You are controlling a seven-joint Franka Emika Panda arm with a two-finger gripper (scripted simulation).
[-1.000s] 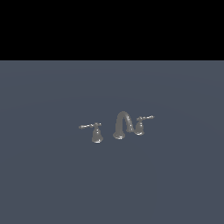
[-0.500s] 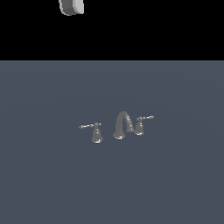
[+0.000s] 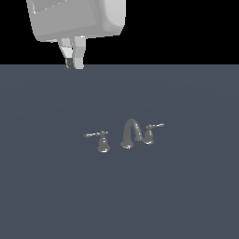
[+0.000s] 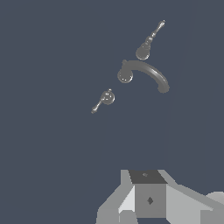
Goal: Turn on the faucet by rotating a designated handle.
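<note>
The faucet (image 3: pixel 131 133) is a small grey-metal tap set standing on the dark grey floor. Its arched spout (image 3: pixel 132 126) rises between two lever handles. The handle (image 3: pixel 101 139) set apart from the spout is on the exterior view's left; it also shows in the wrist view (image 4: pixel 105 98). The twin lever (image 3: pixel 150 133) overlaps the spout. My white gripper (image 3: pixel 73 63) hangs high above and far behind the faucet toward the exterior view's left, with its fingers together and empty. In the wrist view the gripper (image 4: pixel 148 188) is well short of the faucet (image 4: pixel 140 72).
The flat dark grey floor (image 3: pixel 186 196) spreads all around the faucet. A black background lies beyond its far edge. Nothing else stands on it.
The gripper has come down into the exterior view from the top, from unseen to a small tip to a large hand with fingers. The faucet has not moved.
</note>
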